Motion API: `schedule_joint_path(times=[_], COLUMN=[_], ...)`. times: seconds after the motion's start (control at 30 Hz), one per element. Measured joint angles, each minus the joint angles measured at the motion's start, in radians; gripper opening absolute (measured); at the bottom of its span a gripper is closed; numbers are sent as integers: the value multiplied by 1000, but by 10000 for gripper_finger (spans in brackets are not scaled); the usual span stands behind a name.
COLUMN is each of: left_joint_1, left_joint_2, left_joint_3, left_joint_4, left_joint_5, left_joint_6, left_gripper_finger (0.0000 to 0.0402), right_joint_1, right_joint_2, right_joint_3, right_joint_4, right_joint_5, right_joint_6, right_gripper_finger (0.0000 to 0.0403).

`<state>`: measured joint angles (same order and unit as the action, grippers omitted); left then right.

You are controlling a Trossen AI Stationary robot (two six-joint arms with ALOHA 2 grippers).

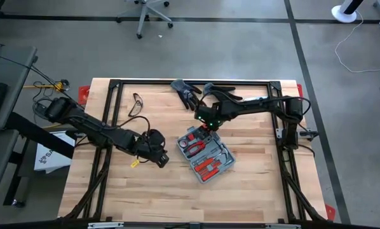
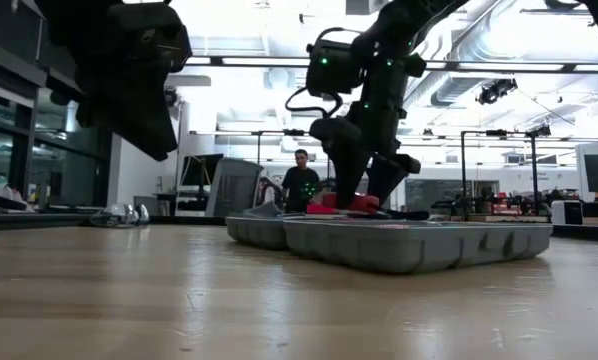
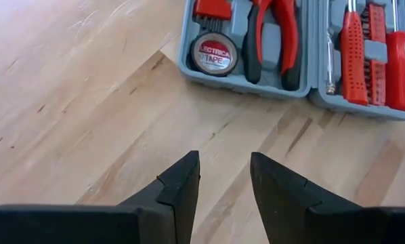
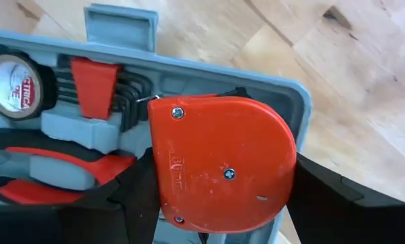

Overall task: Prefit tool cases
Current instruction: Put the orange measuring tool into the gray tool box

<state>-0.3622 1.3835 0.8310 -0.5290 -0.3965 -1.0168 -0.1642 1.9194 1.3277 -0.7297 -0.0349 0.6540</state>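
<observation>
The tool case (image 1: pixel 208 154) lies open and flat on the table, its grey moulded trays holding red-handled tools, pliers and a roll of tape (image 3: pixel 214 54). My right gripper (image 1: pixel 206 124) points down over the case's far right corner. It is shut on a red tape measure (image 4: pixel 223 163). My left gripper (image 3: pixel 223 169) hangs open above bare wood just left of the case, with nothing between its fingers. My right gripper pinches the red tape measure between its two fingers, one on each opposite edge (image 4: pixel 158 183). The fingers (image 2: pixel 351 165) come from above, pointing steeply down. The flat screwed face is toward the wrist. The tape measure sits over the case's corner compartment; whether it rests in it I cannot tell.
Two black gloves (image 1: pixel 185 93) lie at the far edge behind the right arm. Safety glasses (image 1: pixel 136 105) lie at the far left, and a small yellow piece (image 1: pixel 134 163) beside my left gripper. Bare wood stretches along the near side. A person (image 2: pixel 301 182) stands in the room beyond.
</observation>
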Motion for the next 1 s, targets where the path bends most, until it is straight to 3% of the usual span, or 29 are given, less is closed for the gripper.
schedule_joint_path(times=[1.0], left_joint_1=[0], left_joint_2=[0], left_joint_3=[0], left_joint_4=[3], left_joint_5=[-2], left_joint_6=[-20], left_gripper_finger=[126], right_joint_1=[-4], right_joint_2=[26], right_joint_3=[0], right_joint_4=[3], right_joint_5=[18], right_joint_6=[0], right_gripper_finger=[248])
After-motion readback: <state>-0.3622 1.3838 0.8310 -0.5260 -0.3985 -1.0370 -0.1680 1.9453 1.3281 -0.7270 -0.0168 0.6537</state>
